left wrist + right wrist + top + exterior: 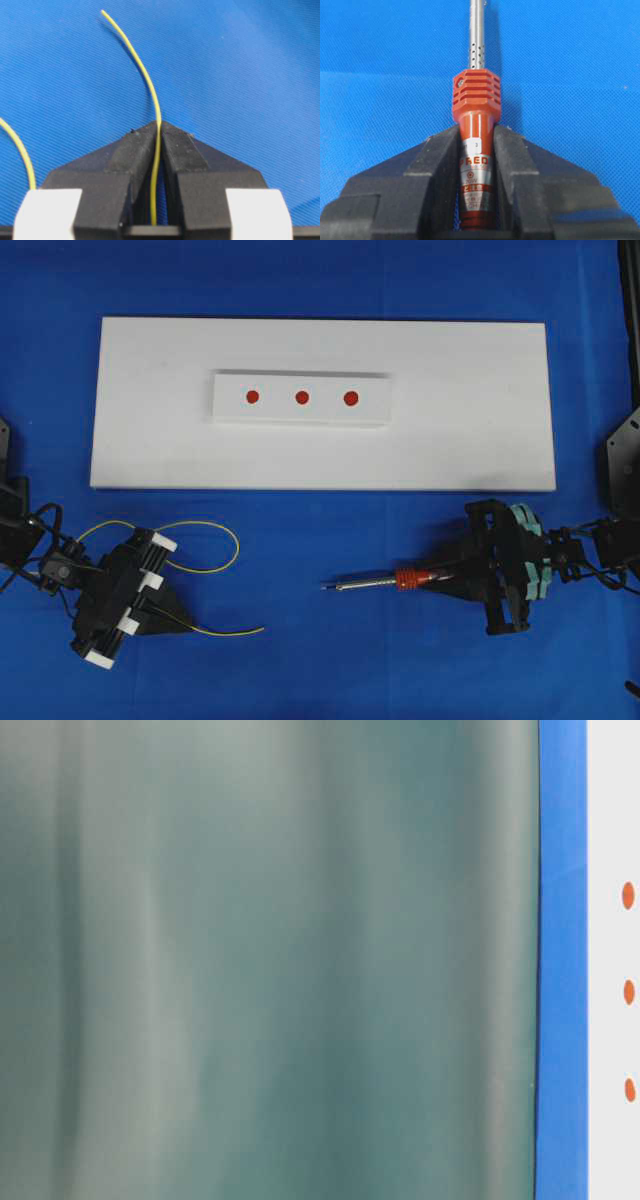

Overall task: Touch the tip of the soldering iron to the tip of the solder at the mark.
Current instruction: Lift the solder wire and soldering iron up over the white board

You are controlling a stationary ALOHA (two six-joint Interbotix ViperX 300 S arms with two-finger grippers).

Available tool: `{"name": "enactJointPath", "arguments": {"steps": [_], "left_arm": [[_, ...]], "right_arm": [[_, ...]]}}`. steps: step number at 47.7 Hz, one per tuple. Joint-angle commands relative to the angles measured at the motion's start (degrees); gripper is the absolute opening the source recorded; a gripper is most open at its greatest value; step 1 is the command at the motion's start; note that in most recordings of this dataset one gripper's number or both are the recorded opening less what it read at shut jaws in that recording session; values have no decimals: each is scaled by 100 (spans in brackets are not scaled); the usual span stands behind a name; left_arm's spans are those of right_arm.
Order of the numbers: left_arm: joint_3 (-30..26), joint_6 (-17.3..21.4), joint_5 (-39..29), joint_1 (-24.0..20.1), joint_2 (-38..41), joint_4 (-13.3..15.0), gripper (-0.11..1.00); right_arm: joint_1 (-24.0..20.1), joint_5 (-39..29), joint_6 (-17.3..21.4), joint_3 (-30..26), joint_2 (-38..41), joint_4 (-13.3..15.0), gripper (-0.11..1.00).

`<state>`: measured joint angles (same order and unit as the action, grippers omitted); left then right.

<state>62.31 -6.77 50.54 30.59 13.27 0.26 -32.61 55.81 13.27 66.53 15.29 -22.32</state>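
Note:
The solder [215, 567] is a thin yellow wire looping over the blue cloth at lower left. My left gripper [183, 617] is shut on it. In the left wrist view the solder [145, 75] runs between the closed jaws of the left gripper [159, 125] and curves forward to a free end. The soldering iron [375, 583] lies low at lower right, tip pointing left. My right gripper [432, 577] is shut on its red-orange handle. In the right wrist view the soldering iron [476, 100] sticks out of the right gripper [476, 131]. Three red marks [302, 397] sit on a small raised white block.
The white block rests on a large white board [480, 440] across the far half of the blue cloth. In the table-level view a blurred grey-green surface [270, 960] fills most of the picture. Only a blue strip and the marks [629, 991] show at its right edge.

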Motion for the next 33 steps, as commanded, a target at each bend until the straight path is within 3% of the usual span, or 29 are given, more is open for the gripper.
{"name": "enactJointPath", "arguments": {"steps": [1,12,20,33], "left_arm": [[-35,18,-105,26,-290,0,1],[-193,-193,-1538,18,-1283,0,1],[-404,-352,-2909,-9,-2215,0,1],[-861,-492,-4693,-158,-3393,0,1]], "right_arm": [[18,9,-9,-35,-114,18,6],[132,-431,-167,26,-896,18,6],[475,-1767,-598,-105,-1942,18,6],[1125,-4518,-1178,-835,-3577,26,6]]}}
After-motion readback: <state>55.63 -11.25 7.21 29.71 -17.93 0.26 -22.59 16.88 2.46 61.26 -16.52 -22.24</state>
